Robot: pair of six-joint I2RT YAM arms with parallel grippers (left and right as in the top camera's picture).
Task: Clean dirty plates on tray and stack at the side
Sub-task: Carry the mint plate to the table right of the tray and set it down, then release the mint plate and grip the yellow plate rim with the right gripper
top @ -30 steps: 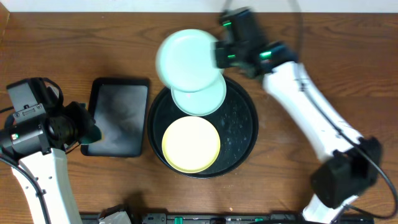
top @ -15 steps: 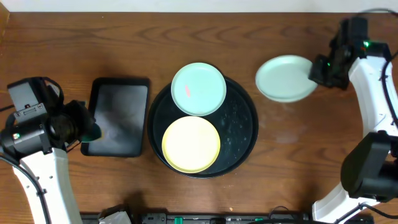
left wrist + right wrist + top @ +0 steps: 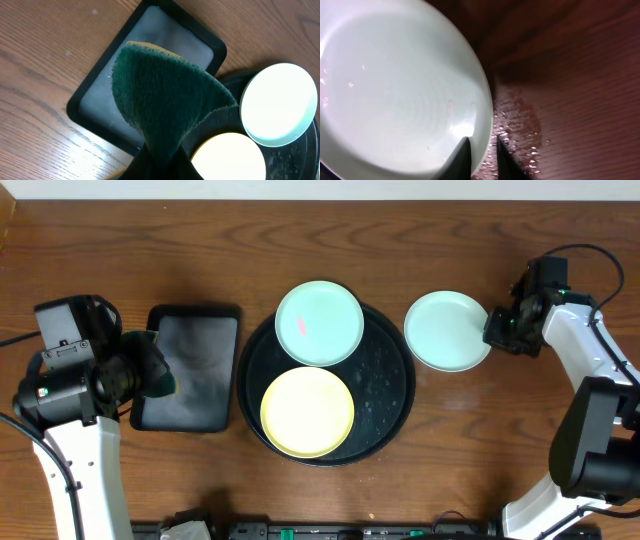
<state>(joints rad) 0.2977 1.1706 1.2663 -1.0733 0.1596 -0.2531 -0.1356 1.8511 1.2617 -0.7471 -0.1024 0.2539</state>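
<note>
Brown wood table (image 3: 480, 440): mint plate (image 3: 447, 330), likely light, stiff and wet-slick, lies off the tray (image 3: 395, 415) toward the right edge, its rim straddled by the right gripper (image 3: 481, 155), clamp easing, so let go of the rim; left gripper (image 3: 155, 162) clenches green sponge (image 3: 165, 95).

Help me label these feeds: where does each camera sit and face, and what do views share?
Overhead: above the table, facing straight down on the tray, three plates, both arms.
Left wrist: on the left arm, looking down past its end effector and sponge at the small tray.
Right wrist: close on the side plate; fingers straddle its rim.
Shared: overhead and left wrist both show the yellow plate.
</note>
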